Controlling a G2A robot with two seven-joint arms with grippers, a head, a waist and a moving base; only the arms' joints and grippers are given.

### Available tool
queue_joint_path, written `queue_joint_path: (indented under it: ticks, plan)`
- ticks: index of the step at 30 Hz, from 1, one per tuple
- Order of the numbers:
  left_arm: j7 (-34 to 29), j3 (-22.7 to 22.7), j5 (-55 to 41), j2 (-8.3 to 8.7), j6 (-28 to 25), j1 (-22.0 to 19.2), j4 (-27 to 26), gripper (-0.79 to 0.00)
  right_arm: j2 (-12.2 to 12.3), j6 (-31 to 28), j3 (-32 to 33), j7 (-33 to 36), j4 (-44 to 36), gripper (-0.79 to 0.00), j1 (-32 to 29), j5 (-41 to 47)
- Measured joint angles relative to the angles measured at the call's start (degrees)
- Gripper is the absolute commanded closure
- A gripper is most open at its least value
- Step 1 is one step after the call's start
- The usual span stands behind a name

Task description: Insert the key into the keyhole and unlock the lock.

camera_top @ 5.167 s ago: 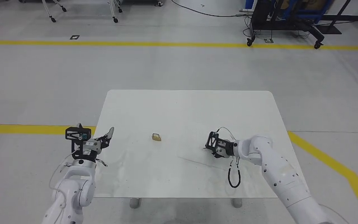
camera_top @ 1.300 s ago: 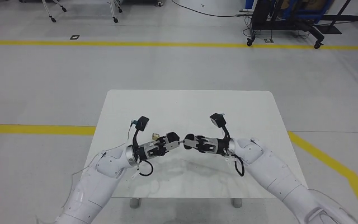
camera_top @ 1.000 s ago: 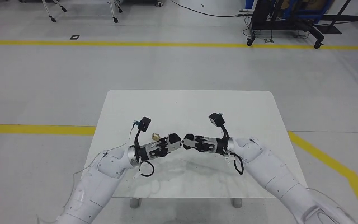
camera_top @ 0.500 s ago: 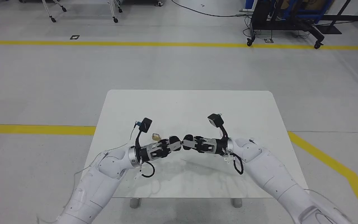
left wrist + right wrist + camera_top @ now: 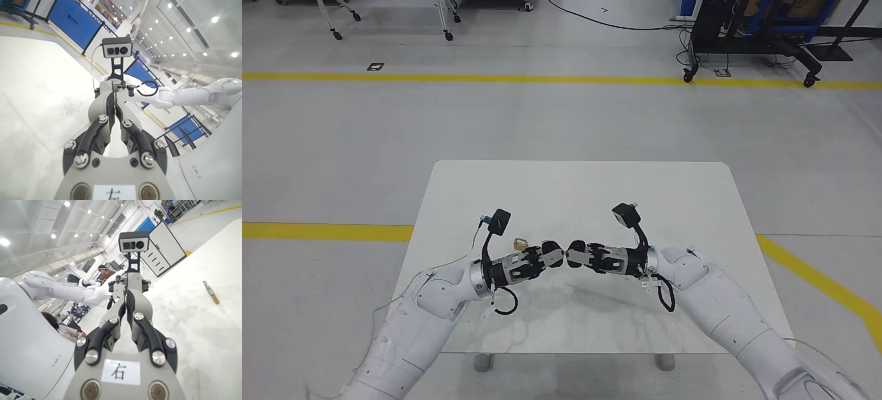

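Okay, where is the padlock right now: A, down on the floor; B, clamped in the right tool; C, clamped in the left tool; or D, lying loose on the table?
D: the padlock lies on the white table, with nothing gripping it.

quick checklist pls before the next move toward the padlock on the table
1. lock reachable: ok, it lies on the table with nothing on it.
2. lock steadied for insertion: not ok, neither gripper holds it.
3. left gripper closed: ok, fingers shut.
4. right gripper closed: ok, fingers shut; in the top view the two grippers' tips sit close together beside the lock.
5. key gripped: cannot tell, whatever the shut fingers pinch is hidden.
6. keyhole turned toward a gripper: cannot tell, too small to make out.
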Motion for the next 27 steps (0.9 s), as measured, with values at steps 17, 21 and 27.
queue_joint_path:
  ticks: [17, 21, 27]
  plan:
    - [1.8, -0.3, 1.3, 0.45, 0.5, 0.4, -0.3, 0.0, 0.4, 1.1, 1.6, -2.3, -1.5, -0.745, -0.4, -4.8]
    - [1.7, -0.3, 1.2, 0.59, 0.7, 0.4, -0.5, 0.0, 1.1, 0.4, 3.9, -4.3, -3.6, -0.443, -1.9, -7.9]
    - [1.5, 0.2, 1.0, 0.67, 0.6, 0.3, -0.5, 0.0, 1.7, 1.0, 5.0, -4.9, -5.7, -0.348, -3.5, -8.4]
